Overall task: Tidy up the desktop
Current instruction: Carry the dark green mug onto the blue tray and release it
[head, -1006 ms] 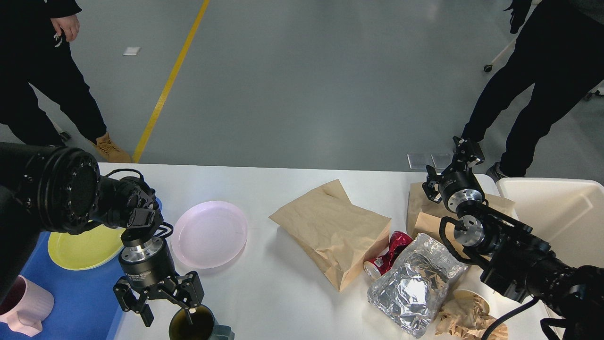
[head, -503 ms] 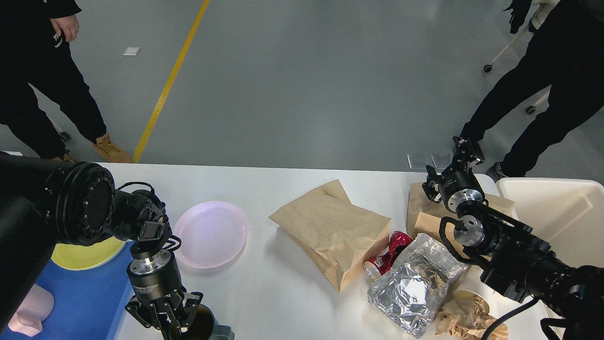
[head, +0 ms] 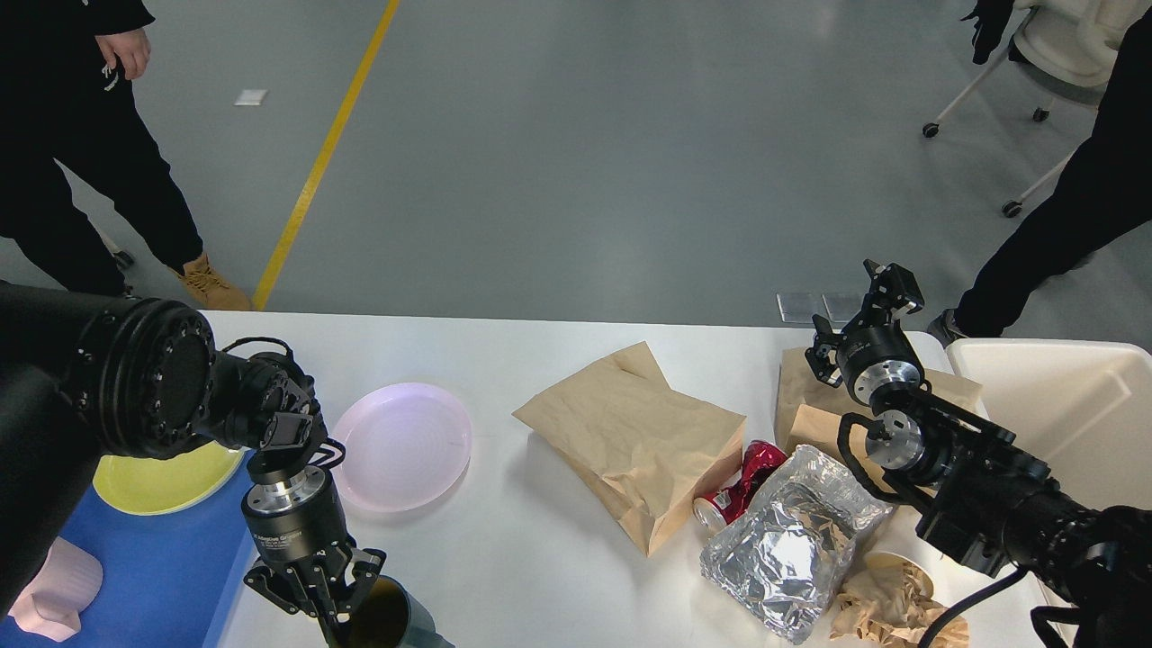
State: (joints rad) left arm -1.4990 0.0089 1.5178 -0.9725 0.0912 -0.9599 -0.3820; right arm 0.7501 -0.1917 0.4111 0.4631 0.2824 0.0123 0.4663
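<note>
The left gripper (head: 335,601) has its jaws clamped on the rim of a dark mug (head: 382,619) at the white bench's (head: 504,549) near edge, beside the blue tray (head: 153,576). Likely next: lift it onto that tray. The right gripper (head: 886,290) hangs beyond the mug; its jaws are open.

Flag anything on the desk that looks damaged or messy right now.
The red can is crushed and lies on its side between the brown paper bag and the crumpled foil bag. Wadded brown paper sits at the desktop near edge.
</note>
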